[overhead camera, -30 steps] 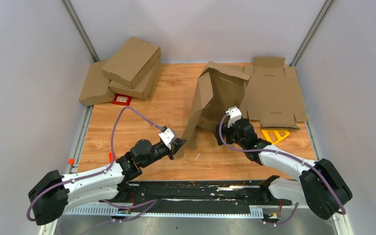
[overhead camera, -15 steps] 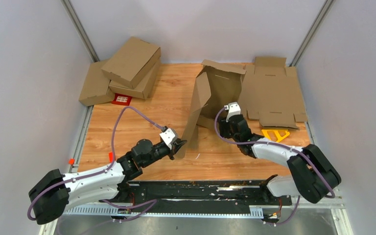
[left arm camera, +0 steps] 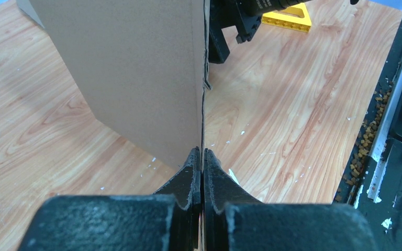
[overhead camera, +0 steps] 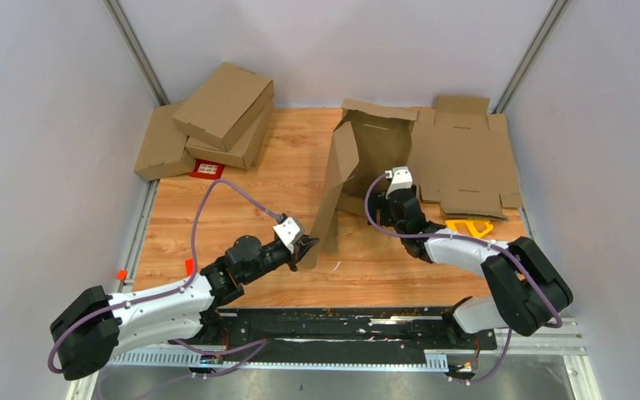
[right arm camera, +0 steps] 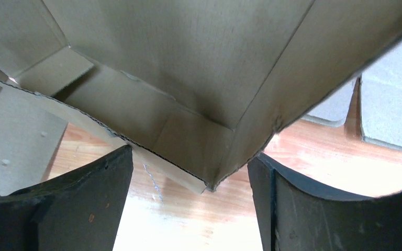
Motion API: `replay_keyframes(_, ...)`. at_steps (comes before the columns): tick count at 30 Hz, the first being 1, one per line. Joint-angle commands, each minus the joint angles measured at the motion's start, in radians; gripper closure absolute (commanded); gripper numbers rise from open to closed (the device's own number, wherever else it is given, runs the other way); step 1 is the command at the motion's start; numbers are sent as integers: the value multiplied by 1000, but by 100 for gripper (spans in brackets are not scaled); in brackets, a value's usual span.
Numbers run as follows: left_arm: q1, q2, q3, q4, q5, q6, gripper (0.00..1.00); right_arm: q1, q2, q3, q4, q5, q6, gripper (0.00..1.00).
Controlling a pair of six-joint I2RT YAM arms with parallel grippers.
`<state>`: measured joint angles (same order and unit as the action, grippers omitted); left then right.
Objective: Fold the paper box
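Half-folded paper box [overhead camera: 372, 154] standing on end, back-centre of wooden table [overhead camera: 217, 225], long axis vertical, hollow side toward right gripper [overhead camera: 393, 190], fingers wide apart, left gripper [left arm camera: 202, 157] pinching lower flap edge, box squarer and more upright than a second ago

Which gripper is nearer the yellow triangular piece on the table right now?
Right. The right gripper hangs open just left of the yellow triangular piece, at the paper box's lower corner. The left gripper is much farther left, shut on the box's near edge.
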<state>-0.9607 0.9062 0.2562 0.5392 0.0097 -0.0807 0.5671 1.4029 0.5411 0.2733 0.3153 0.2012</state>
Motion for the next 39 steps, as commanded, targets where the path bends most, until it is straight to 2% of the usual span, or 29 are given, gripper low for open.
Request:
replay_keyframes(1,-4,14,25,-42,15,-2,100,-28,-3,17,105,-66,-4,17)
replay_keyframes(5,-4,17,26,-42,16,-2,100,-35,34,44,110,-72,-9,13)
replay_keyframes(17,-4,-37,-5,38,141,-38,100,-47,130,110,37,0,35,23)
replay_keyframes(23,-4,-44,-5,32,124,-47,100,-50,229,206,-88,7,38,20)
replay_keyframes(32,-3,-37,1,12,93,-38,100,-49,271,245,-150,8,39,21)
replay_keyframes(39,-4,-9,13,-13,68,-29,100,-46,356,320,-301,69,67,20)
